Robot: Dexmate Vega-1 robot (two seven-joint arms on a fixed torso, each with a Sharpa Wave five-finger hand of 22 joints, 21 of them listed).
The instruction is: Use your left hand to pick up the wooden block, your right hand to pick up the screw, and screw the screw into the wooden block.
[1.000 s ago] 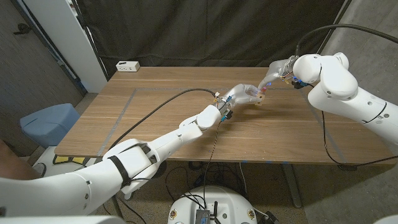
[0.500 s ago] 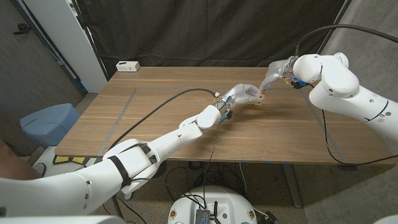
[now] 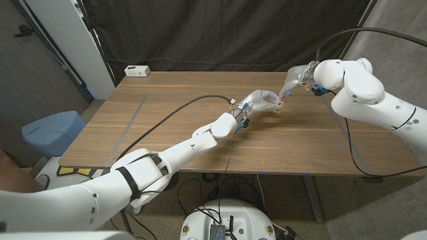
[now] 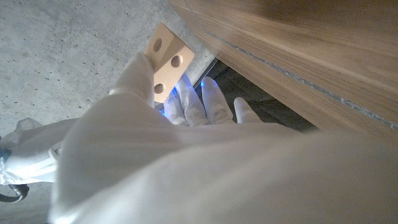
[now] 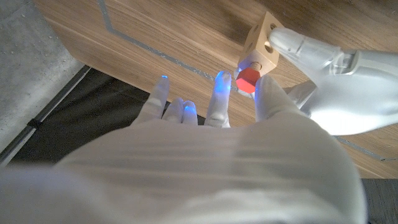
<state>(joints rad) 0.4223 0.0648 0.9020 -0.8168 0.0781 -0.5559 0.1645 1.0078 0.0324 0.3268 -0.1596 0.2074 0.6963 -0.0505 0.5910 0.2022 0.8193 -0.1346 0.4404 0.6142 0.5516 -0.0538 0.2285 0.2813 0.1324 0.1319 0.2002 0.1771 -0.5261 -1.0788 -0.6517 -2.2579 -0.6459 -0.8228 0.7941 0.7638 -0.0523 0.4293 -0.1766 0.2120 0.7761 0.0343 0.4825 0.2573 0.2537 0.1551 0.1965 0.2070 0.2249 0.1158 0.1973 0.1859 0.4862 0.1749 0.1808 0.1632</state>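
Right wrist view: red-capped screw (image 5: 247,79) seated in drilled wooden block (image 5: 262,45), pinched by right hand (image 5: 205,134). Left hand (image 4: 155,118) grips block.

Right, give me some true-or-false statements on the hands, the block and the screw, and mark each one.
1. The left hand holds the pale wooden block with round holes off the table. True.
2. The red-headed screw lies loose on the brown wooden table. False: its head is at the block's face, pinched by the right hand.
3. The block has several round holes. True.
4. The two hands are far apart at opposite table ends. False: they meet near the table's middle.
5. A white power strip sits at the far left corner. True.
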